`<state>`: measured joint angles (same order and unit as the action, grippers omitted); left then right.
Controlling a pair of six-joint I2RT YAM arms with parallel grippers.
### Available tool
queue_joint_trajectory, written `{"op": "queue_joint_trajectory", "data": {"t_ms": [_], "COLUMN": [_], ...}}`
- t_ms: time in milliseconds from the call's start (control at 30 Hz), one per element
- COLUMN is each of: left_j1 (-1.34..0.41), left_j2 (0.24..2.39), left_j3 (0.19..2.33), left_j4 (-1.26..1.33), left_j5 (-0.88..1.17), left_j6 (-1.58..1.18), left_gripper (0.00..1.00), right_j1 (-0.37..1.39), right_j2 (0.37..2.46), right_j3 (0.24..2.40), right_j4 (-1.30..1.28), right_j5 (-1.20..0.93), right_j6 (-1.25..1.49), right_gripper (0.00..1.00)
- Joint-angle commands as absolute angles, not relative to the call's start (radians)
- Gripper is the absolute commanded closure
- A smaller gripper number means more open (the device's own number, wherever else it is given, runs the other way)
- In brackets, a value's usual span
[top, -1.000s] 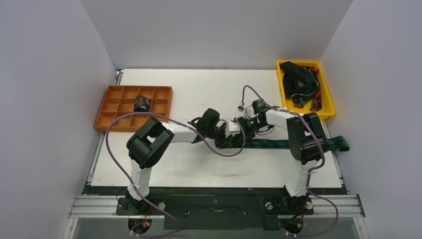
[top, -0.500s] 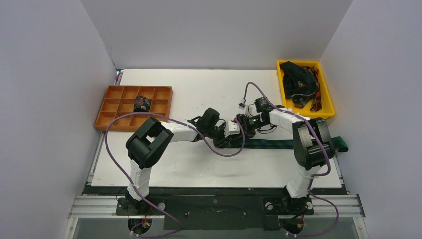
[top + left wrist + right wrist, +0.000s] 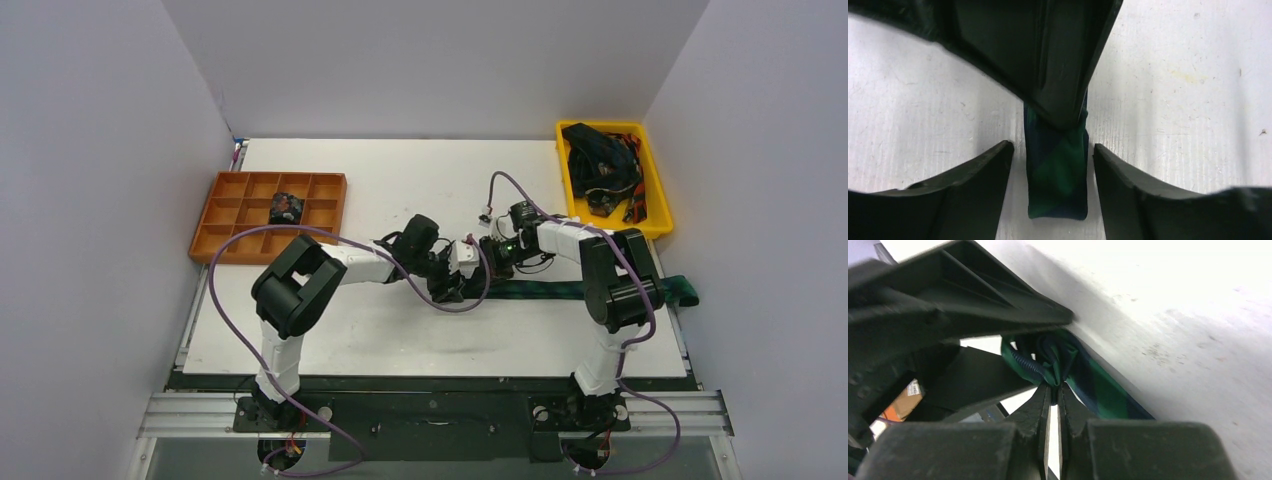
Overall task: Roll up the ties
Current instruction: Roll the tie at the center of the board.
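A dark green-and-navy plaid tie [image 3: 570, 290] lies flat across the right half of the table, its far end hanging over the right edge. In the left wrist view its folded end [image 3: 1057, 175] lies on the table between the fingers of my left gripper [image 3: 1052, 147]. That gripper is open, with a gap on each side of the fabric. My right gripper [image 3: 1054, 386] comes in from above and is shut on a bunched fold of the tie [image 3: 1098, 390]. In the top view the two grippers meet mid-table, the left gripper [image 3: 447, 285] beside the right gripper [image 3: 478, 262].
An orange compartment tray [image 3: 225, 215] at the left holds one small dark rolled coil [image 3: 286, 208]. A yellow bin [image 3: 660, 200] at the back right holds a heap of dark ties [image 3: 600, 160]. Purple cables loop over both arms.
My left gripper has opened, letting go of the tie's folded end. My right gripper opened and shut again on the fold, and its arm shifted slightly.
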<state>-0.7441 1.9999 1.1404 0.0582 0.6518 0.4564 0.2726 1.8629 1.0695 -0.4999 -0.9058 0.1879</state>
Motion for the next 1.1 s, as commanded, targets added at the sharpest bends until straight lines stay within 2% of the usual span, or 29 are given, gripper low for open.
{"op": "queue_joint_trajectory", "data": {"t_ms": [0, 133, 333, 533, 567, 633, 700, 767, 833, 900, 933, 967, 1000, 1033, 1067], "left_j1": [-0.717, -0.731, -0.762, -0.804, -0.806, -0.808, -0.803, -0.800, -0.796, -0.788, -0.785, -0.777, -0.774, -0.768, -0.765], "left_j2": [1.969, 1.931, 1.989, 2.037, 2.046, 2.051, 2.035, 1.998, 1.985, 1.984, 1.984, 1.986, 1.984, 1.976, 1.970], "left_j3": [1.097, 1.060, 1.109, 1.165, 1.176, 1.190, 1.163, 1.115, 1.079, 1.077, 1.077, 1.078, 1.080, 1.080, 1.077], "left_j4": [0.055, 0.151, 0.180, 0.168, 0.131, 0.077, 0.043, 0.021, 0.006, -0.053, -0.059, -0.059, -0.056, -0.051, -0.037], "left_j5": [0.635, 0.616, 0.577, 0.553, 0.548, 0.538, 0.555, 0.591, 0.597, 0.600, 0.598, 0.592, 0.590, 0.589, 0.590], "left_j6": [0.444, 0.450, 0.447, 0.455, 0.455, 0.454, 0.481, 0.528, 0.568, 0.597, 0.598, 0.593, 0.587, 0.582, 0.568], "left_gripper": [0.38, 0.29, 0.24, 0.24, 0.26, 0.36, 0.54, 0.65, 0.72, 0.75, 0.75, 0.71, 0.65, 0.54, 0.50], "right_j1": [0.230, 0.224, 0.224, 0.236, 0.242, 0.249, 0.253, 0.251, 0.243, 0.235, 0.233, 0.234, 0.238, 0.239, 0.240], "right_j2": [1.897, 1.923, 1.943, 1.925, 1.920, 1.895, 1.860, 1.832, 1.815, 1.824, 1.832, 1.854, 1.866, 1.894, 1.909], "right_j3": [1.089, 1.090, 1.104, 1.115, 1.114, 1.113, 1.113, 1.117, 1.115, 1.110, 1.109, 1.108, 1.108, 1.108, 1.111], "right_j4": [-0.555, -0.578, -0.578, -0.580, -0.584, -0.586, -0.595, -0.608, -0.619, -0.636, -0.644, -0.655, -0.658, -0.660, -0.661], "right_j5": [-0.844, -0.828, -0.815, -0.838, -0.848, -0.869, -0.897, -0.908, -0.903, -0.879, -0.851, -0.836, -0.804, -0.792, -0.772], "right_j6": [0.102, 0.080, 0.081, 0.094, 0.094, 0.097, 0.107, 0.109, 0.109, 0.094, 0.072, 0.062, 0.047, 0.040, 0.032], "right_gripper": [1.00, 1.00, 1.00, 1.00, 1.00, 1.00, 1.00, 1.00, 1.00, 1.00, 1.00, 1.00, 1.00, 1.00, 1.00]}}
